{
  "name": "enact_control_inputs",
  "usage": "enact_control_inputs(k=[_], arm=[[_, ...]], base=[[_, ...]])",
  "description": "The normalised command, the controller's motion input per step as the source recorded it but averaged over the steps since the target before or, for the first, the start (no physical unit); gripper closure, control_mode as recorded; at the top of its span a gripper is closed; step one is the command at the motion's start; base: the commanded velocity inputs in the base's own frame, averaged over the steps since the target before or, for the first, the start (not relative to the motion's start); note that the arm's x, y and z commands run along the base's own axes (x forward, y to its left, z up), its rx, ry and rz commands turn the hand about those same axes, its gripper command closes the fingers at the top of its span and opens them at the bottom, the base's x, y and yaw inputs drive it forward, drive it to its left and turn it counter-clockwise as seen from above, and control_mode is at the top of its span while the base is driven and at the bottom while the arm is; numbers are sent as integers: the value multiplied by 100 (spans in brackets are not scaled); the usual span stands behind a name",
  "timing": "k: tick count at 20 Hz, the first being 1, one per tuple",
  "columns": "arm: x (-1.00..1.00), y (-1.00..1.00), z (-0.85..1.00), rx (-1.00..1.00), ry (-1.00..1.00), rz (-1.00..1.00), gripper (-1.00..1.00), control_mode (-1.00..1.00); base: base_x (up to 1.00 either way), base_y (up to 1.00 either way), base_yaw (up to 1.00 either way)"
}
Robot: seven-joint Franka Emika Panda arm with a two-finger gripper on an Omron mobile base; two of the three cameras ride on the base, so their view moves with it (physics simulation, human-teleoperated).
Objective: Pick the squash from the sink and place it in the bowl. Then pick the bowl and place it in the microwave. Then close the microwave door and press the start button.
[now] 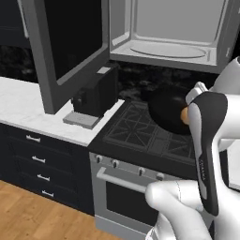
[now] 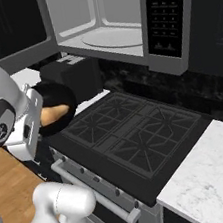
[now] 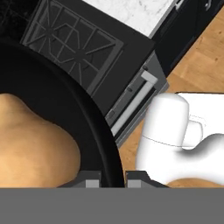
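Right up against the lens, the round glossy black bowl (image 3: 94, 131) has its rim pinched in the narrow jaws, small orange pear-shaped squash (image 3: 30, 148) lying inside, long axis roughly level. Bowl's held over the stove; the open light-grey microwave (image 1: 168, 40) sits above it, upper right, so next it goes up and in.

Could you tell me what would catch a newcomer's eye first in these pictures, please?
Most striking is the black bowl held in the air over the stove, the orange squash lying inside it. The hand view shows the gripper with its fingers pinched on the bowl's rim. Above the stove, the microwave gapes open, its door swung out left over the counter.
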Motion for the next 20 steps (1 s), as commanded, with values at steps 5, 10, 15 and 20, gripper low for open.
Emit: enact_control_inputs(k=[5,10,15,20], arm=[[0,0,0,0,0,0,100,100],[0,0,0,0,0,0,100,100],[0,0,0,0,0,0,100,100],[-22,3,16,-1,-7,1,100,-100]], base=[[60,0,11],[34,-2,8],[2,-2,9],[-1,-1,7]])
